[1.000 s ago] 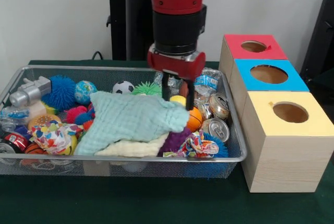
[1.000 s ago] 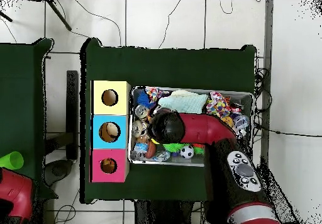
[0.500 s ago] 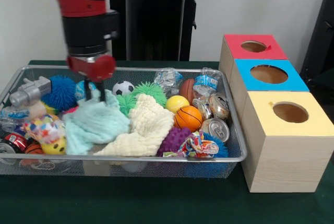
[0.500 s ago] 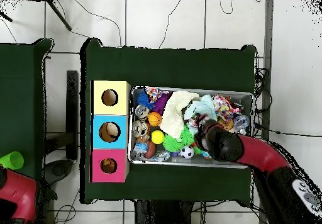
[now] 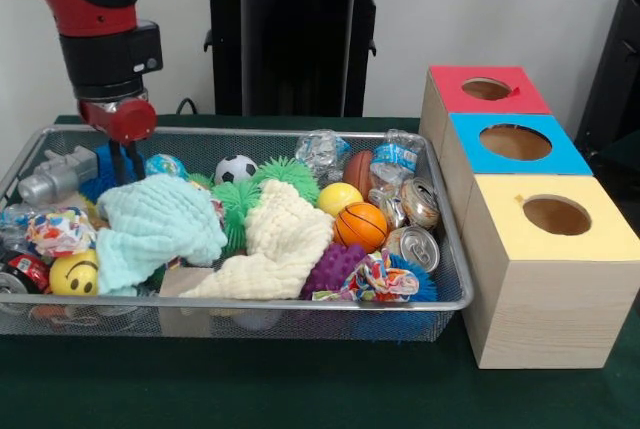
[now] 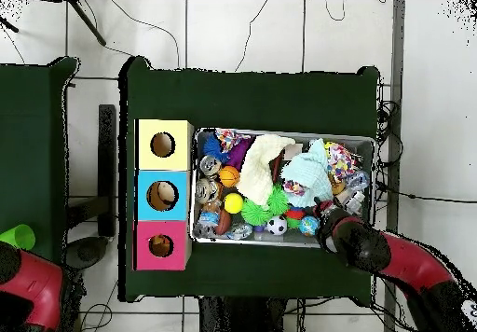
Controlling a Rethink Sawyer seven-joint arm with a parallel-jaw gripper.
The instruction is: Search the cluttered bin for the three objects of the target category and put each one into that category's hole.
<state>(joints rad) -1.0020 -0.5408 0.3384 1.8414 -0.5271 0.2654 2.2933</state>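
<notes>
A wire bin [image 5: 452,267] holds a heap of balls, cans, crushed bottles and cloths. My gripper [image 5: 126,171] hangs over the bin's left part, open at the top edge of a mint cloth [image 5: 155,229], which drapes over the toys there. A cream cloth [image 5: 280,249] lies in the middle. Right of it sit a basketball [image 5: 360,225], a yellow ball [image 5: 338,197], two cans [image 5: 420,246] and a crushed bottle [image 5: 397,156]. In the overhead view the mint cloth [image 6: 309,172] lies beside the arm's end [image 6: 357,245].
Three wooden boxes with round holes stand right of the bin: red [image 5: 487,89], blue [image 5: 515,141], yellow [image 5: 556,215]. A soccer ball [image 5: 236,167], green spiky ball [image 5: 285,171], smiley ball [image 5: 73,274] and silver toy [image 5: 55,177] lie around the cloths.
My gripper travelled from the bin's right side to its left, dragging the mint cloth along. The cream cloth, basketball and yellow ball came uncovered.
</notes>
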